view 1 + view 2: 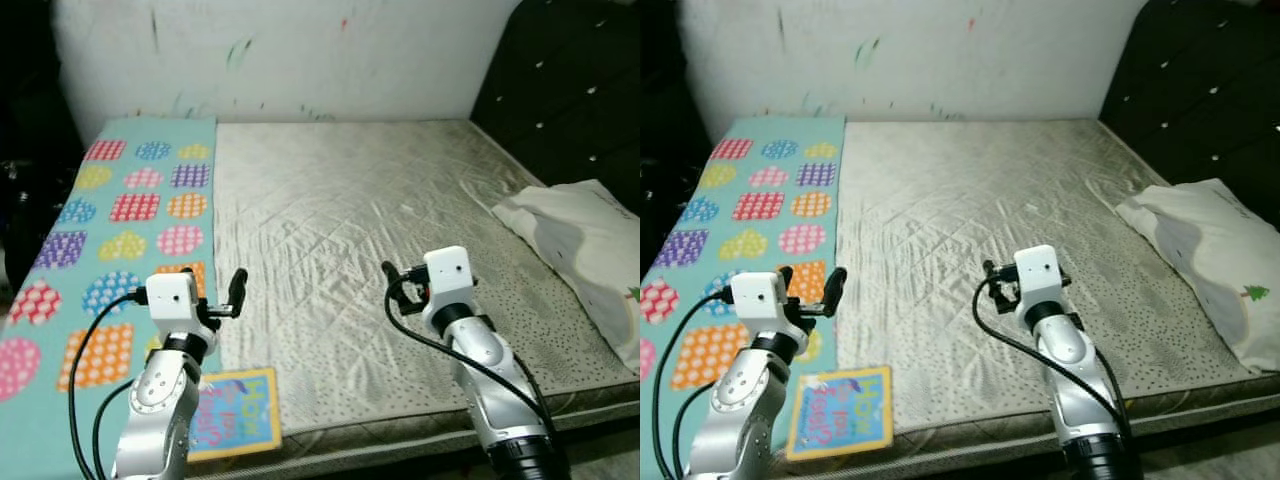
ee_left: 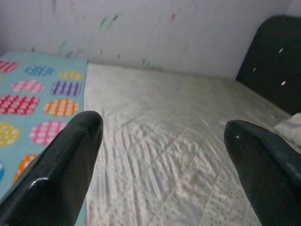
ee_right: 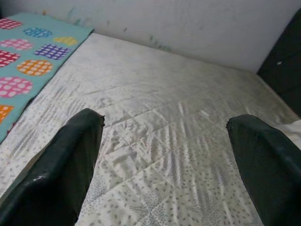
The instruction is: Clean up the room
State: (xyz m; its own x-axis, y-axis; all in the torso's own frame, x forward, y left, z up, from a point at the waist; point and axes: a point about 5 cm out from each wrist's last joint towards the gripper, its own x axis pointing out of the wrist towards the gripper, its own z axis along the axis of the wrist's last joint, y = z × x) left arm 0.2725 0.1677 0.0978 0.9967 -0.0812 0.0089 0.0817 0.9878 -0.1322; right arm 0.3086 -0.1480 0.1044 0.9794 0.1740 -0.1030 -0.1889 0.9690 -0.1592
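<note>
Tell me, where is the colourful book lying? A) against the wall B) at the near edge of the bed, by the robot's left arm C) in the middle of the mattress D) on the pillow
B: the book lies flat at the bed's near edge, just beside the left arm.

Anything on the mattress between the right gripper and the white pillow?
Nothing: between the right gripper and the white pillow there is just the wrinkled grey quilted mattress, seen in both eye views.

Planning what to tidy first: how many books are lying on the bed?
1: a colourful book at the mattress's near edge, beside the patterned blanket, just under the left arm. Others could be hidden.
</note>
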